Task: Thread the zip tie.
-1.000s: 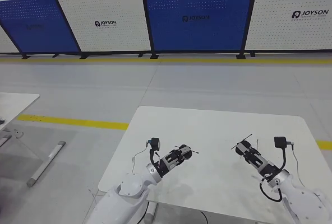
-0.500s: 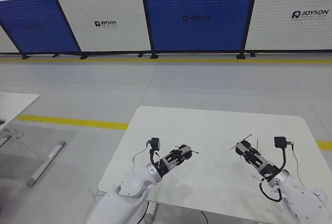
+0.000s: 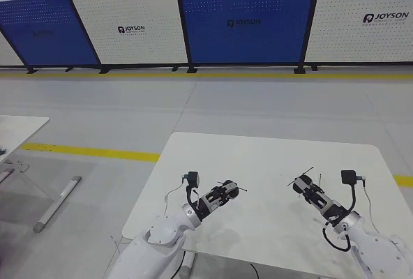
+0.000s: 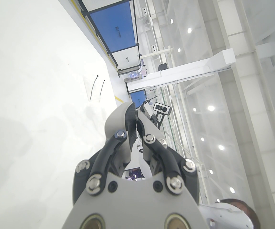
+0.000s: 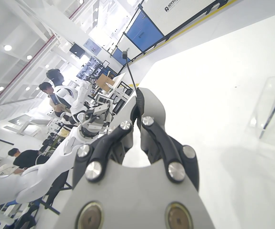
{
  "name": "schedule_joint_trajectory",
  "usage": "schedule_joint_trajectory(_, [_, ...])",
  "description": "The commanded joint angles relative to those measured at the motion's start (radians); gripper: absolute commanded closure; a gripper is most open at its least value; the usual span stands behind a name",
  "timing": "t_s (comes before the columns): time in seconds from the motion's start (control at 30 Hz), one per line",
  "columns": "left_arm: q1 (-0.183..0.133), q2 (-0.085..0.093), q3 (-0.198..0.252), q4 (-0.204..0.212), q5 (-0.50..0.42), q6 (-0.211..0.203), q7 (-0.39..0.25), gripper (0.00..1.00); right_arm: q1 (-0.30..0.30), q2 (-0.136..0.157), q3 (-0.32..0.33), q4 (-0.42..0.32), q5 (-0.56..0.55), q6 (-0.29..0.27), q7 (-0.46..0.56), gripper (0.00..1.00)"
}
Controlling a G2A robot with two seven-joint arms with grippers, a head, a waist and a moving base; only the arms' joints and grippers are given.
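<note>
Table (image 3: 262, 160) plain white. Zip tie (image 5: 130, 72) in right gripper (image 5: 138, 94) black. Loose zip ties (image 4: 94, 87) on the table also black. Right gripper and left gripper (image 4: 134, 110): pale grey fingers, black ribbed pads, black links, silver bolts. Blue panels (image 3: 245, 31) alternate with white panels (image 3: 130, 31), dot-perforated, black frames. Floor (image 3: 123, 111) grey, yellow stripe (image 3: 88, 151).

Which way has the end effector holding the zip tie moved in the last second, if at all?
No. In the top view the right end effector keeps its place against the table's far edge, shut on the zip tie.
</note>
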Motion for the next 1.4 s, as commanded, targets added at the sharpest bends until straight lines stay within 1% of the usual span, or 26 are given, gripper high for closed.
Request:
schedule_joint_trajectory(0.0, [0.0, 0.0, 0.0, 0.0, 0.0, 0.0, 0.0, 1.0, 0.0, 0.0, 0.0, 0.0, 0.0, 0.0, 0.0, 1.0])
schedule_joint_trajectory(0.57, [-0.001, 0.0, 0.0, -0.001, 0.001, 0.0, 0.003, 1.0, 0.0, 0.0, 0.0, 0.0, 0.0, 0.0, 0.0, 1.0])
schedule_joint_trajectory(0.63, [-0.001, -0.001, -0.001, -0.005, 0.025, -0.017, 0.04, 1.0, 0.0, 0.0, 0.0, 0.0, 0.0, 0.0, 0.0, 1.0])
schedule_joint_trajectory(0.67, [0.002, -0.002, 0.001, -0.006, 0.051, -0.033, 0.072, 1.0, 0.0, 0.0, 0.0, 0.0, 0.0, 0.0, 0.0, 1.0])
schedule_joint_trajectory(0.73, [0.003, -0.004, 0.011, -0.009, 0.053, -0.039, 0.086, 1.0, 0.0, 0.0, 0.0, 0.0, 0.0, 0.0, 0.0, 1.0])
schedule_joint_trajectory(0.77, [0.0, -0.006, 0.014, -0.01, 0.068, -0.047, 0.106, 1.0, 0.0, 0.0, 0.0, 0.0, 0.0, 0.0, 0.0, 1.0])
schedule_joint_trajectory(0.87, [-0.009, -0.01, 0.039, -0.013, 0.121, -0.049, 0.137, 1.0, 0.0, 0.0, 0.0, 0.0, 0.0, 0.0, 0.0, 1.0])
schedule_joint_trajectory(0.9, [-0.016, -0.012, 0.052, -0.01, 0.151, -0.05, 0.157, 1.0, 0.0, 0.0, 0.0, 0.0, 0.0, 0.0, 0.0, 1.0])
schedule_joint_trajectory(0.97, [-0.028, -0.017, 0.075, -0.001, 0.17, -0.047, 0.176, 1.0, 0.0, 0.0, 0.0, 0.0, 0.0, 0.0, 0.0, 1.0])
schedule_joint_trajectory(1.0, [-0.033, -0.019, 0.081, 0.003, 0.174, -0.044, 0.18, 1.0, 0.0, 0.0, 0.0, 0.0, 0.0, 0.0, 0.0, 1.0])
schedule_joint_trajectory(1.2, [-0.033, -0.019, 0.081, 0.003, 0.174, -0.044, 0.18, 1.0, 0.0, 0.0, 0.0, 0.0, 0.0, 0.0, 0.0, 1.0])
schedule_joint_trajectory(1.33, [-0.033, -0.019, 0.081, 0.003, 0.174, -0.044, 0.18, 1.0, 0.002, -0.009, -0.013, 0.0, 0.019, 0.0, -0.043, 1.0])
schedule_joint_trajectory(1.37, [-0.034, -0.019, 0.08, 0.003, 0.175, -0.043, 0.184, 1.0, 0.002, -0.013, -0.023, -0.004, 0.013, 0.0, -0.067, 1.0])
